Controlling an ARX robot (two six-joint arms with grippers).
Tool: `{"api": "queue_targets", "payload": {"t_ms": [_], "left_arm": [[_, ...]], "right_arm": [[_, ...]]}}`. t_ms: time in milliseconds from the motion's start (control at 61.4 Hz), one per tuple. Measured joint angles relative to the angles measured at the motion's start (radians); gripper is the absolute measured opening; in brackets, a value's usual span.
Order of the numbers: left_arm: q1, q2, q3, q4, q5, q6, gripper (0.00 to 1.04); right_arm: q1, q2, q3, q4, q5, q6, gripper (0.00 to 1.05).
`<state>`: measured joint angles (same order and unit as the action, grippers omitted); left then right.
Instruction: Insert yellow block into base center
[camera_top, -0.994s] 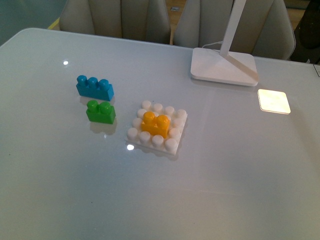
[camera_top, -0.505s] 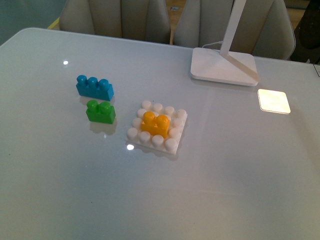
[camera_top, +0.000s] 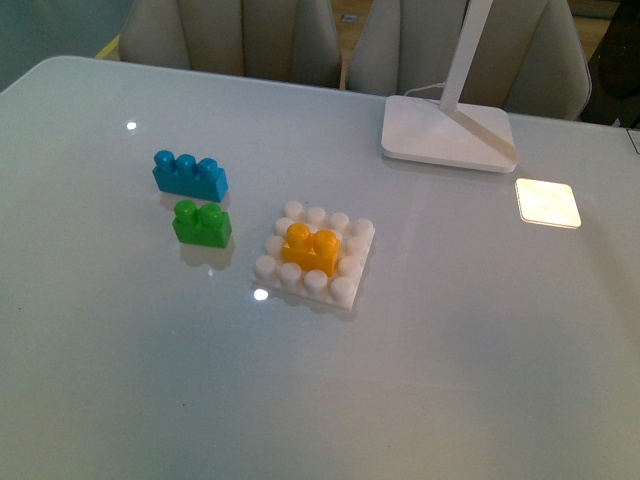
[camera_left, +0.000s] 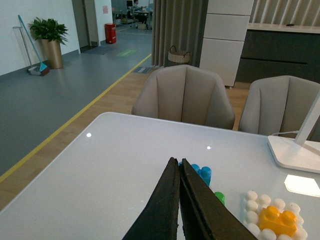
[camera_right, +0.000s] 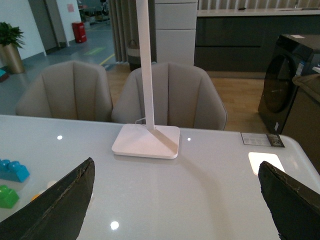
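Note:
The yellow block (camera_top: 310, 246) sits pressed onto the middle studs of the white studded base (camera_top: 341, 287) near the table's centre. It also shows in the left wrist view (camera_left: 278, 220) on the base (camera_left: 252, 207). Neither arm shows in the front view. My left gripper (camera_left: 179, 167) is shut and empty, held above the table short of the bricks. My right gripper (camera_right: 175, 172) is open wide and empty, its fingers (camera_right: 70, 205) framing bare table before the lamp foot.
A blue three-stud brick (camera_top: 190, 175) and a green two-stud brick (camera_top: 201, 223) lie left of the base. A white lamp foot (camera_top: 445, 131) with its stem stands at the back right. Chairs stand beyond the far table edge.

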<state>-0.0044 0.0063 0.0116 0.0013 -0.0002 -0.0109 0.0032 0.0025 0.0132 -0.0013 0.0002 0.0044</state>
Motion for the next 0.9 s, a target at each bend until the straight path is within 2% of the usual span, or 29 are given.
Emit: {"api": "queue_targets", "payload": {"t_ms": [179,489,896], "left_arm": [[0.0,0.0,0.0,0.0,0.0,0.0,0.43],[0.0,0.0,0.0,0.0,0.0,0.0,0.98],[0.0,0.0,0.0,0.0,0.0,0.003,0.97]], "right_arm": [[0.0,0.0,0.0,0.0,0.0,0.0,0.96],[0.0,0.0,0.0,0.0,0.0,0.0,0.96],[0.0,0.0,0.0,0.0,0.0,0.0,0.96]]}}
